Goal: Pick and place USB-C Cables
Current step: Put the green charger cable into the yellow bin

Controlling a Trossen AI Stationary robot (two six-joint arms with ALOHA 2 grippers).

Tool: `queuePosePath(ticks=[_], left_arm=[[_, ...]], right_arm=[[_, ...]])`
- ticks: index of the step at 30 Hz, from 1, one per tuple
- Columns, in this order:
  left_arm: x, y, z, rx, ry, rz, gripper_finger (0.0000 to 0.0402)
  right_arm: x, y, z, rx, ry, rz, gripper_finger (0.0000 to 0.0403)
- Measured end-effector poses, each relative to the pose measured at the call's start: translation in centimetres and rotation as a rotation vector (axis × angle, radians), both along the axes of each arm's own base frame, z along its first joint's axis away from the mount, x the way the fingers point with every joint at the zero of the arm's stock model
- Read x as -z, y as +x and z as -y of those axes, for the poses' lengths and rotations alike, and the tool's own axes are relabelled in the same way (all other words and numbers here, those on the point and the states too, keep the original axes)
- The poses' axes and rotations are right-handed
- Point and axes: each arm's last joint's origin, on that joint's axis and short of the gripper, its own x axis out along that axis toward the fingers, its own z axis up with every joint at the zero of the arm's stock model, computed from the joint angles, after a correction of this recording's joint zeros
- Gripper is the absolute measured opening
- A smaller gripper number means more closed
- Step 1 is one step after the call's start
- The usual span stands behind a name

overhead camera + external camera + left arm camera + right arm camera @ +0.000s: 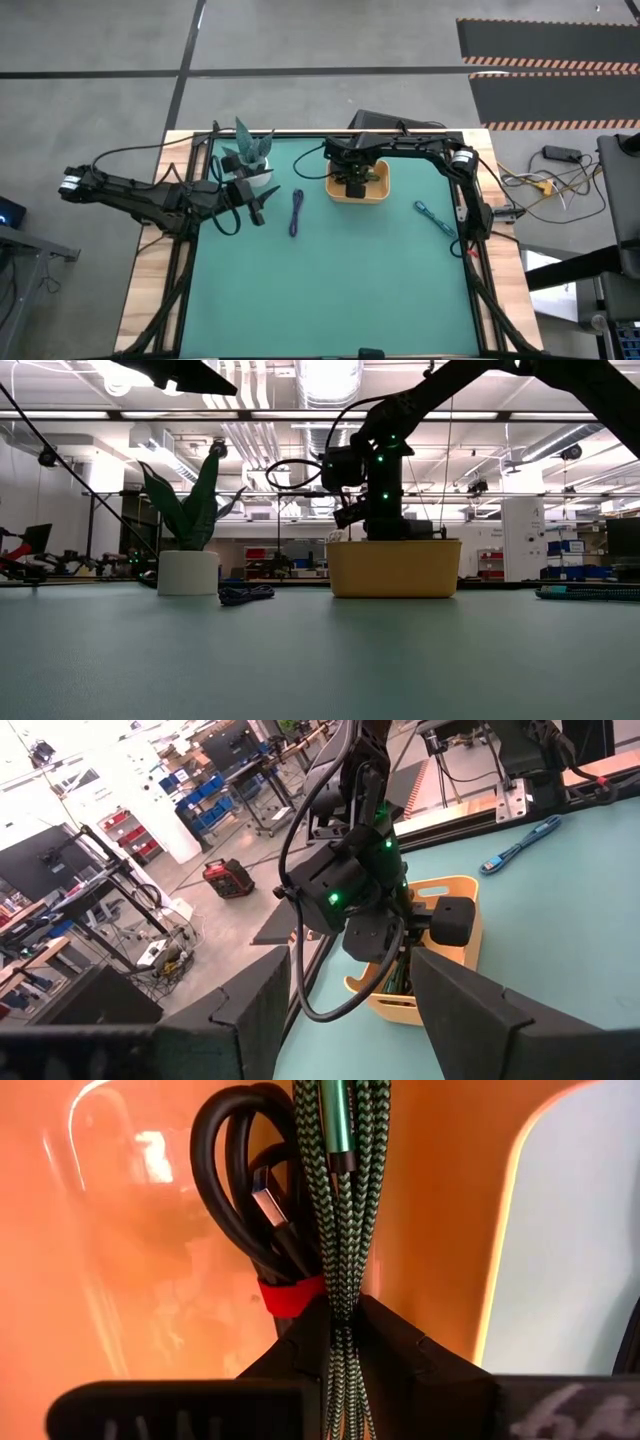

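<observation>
An orange tray [381, 194] stands at the far middle of the green mat. My right gripper [342, 1330] reaches down into it, shut on the green braided USB-C cable [345, 1200]. A black cable with a red tie [240, 1190] lies in the tray beside it. The dark blue cable [296, 213] lies on the mat left of the tray, and the teal cable [436, 217] lies to its right. My left gripper [258, 207] hangs open beside the potted plant, holding nothing. My right gripper pinches the green cable bundle's several strands [342, 1295] between its two fingertips. The fingers come from above, pointing down into the tray. The bundle runs on below the fingers beside the black cable; whether its end rests on the tray floor I cannot tell.
A potted plant in a white pot [250, 170] stands at the far left of the mat, close to my left gripper. Dark frame rails [468, 215] border the mat. The mat's near half [330, 300] has free room.
</observation>
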Motion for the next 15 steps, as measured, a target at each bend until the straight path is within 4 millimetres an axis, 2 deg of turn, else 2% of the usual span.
queuePosePath(ticks=[4, 15], left_arm=[[0.0, 0.0, 0.0, 0.0, 0.0, 0.0, 0.0193], [0.01, 0.0, 0.0, 0.0, 0.0, -0.001, 0.0193]], right_arm=[[0.0, 0.04, 0.02, 0.0, -0.002, 0.004, 0.0036], [-0.46, -0.02, -0.02, 0.017, -0.004, 0.02, 0.0101]])
